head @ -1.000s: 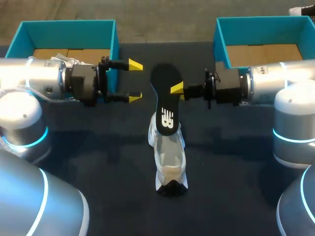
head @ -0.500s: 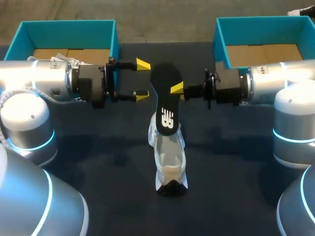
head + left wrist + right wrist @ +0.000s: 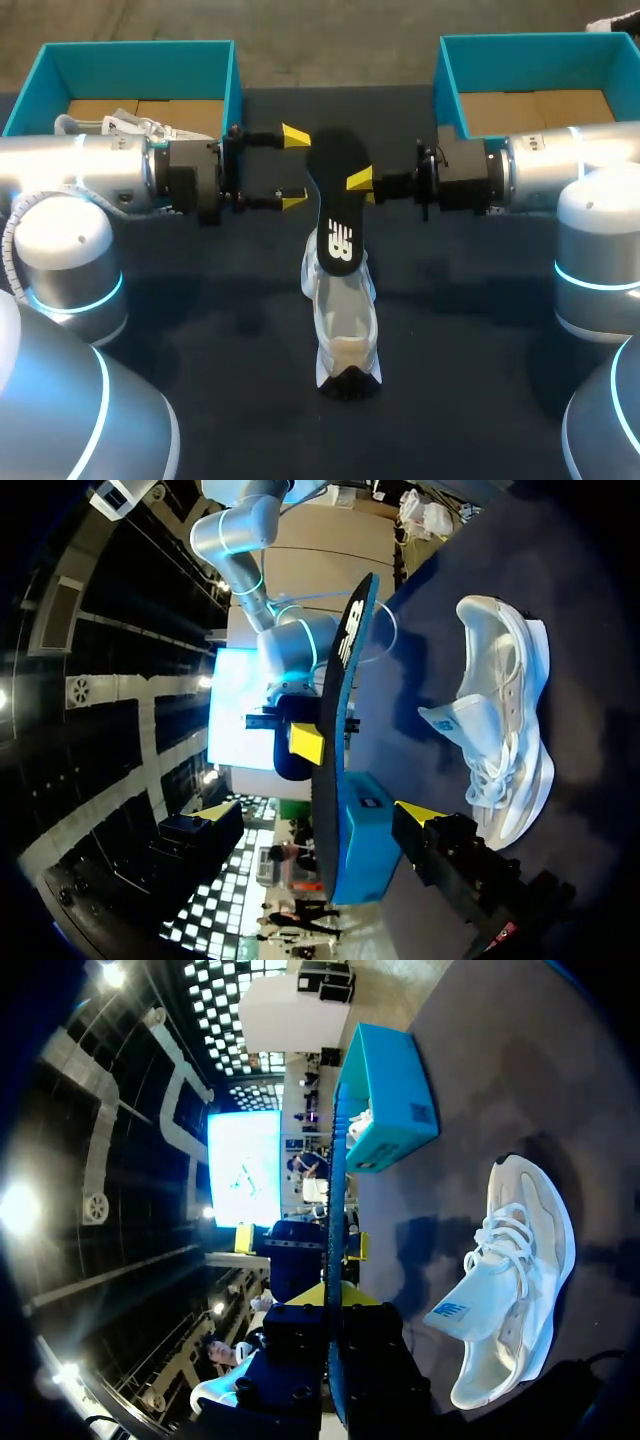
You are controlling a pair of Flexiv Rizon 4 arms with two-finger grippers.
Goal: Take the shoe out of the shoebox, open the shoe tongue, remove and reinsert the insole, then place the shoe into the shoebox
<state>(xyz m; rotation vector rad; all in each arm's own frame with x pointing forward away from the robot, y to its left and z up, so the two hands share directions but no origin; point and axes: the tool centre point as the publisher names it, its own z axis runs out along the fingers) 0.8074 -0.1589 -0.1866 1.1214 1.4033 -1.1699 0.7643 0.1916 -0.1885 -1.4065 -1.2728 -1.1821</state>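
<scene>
A white shoe [image 3: 345,325] lies on the dark table, toe away from me. Above its toe end, a black insole [image 3: 337,215] hangs in the air with my right gripper [image 3: 360,181] shut on its right edge. In the right wrist view the insole [image 3: 335,1200] runs edge-on out of that gripper [image 3: 335,1302], with the shoe [image 3: 510,1290] below. My left gripper [image 3: 294,168] stands open just left of the insole, its yellow tips level with the insole's edge. In the left wrist view the insole [image 3: 335,750] stands edge-on between my open left gripper's [image 3: 318,815] tips, touching neither.
A teal shoebox [image 3: 232,80] at the back left holds another white shoe [image 3: 130,125]. A second teal shoebox [image 3: 445,75] stands at the back right behind my right arm, with a bare cardboard floor. Both arms lie across the table's back half.
My left gripper has moved to the right, up to the insole's left edge, staying open. The right arm, the insole and the shoe have not moved.
</scene>
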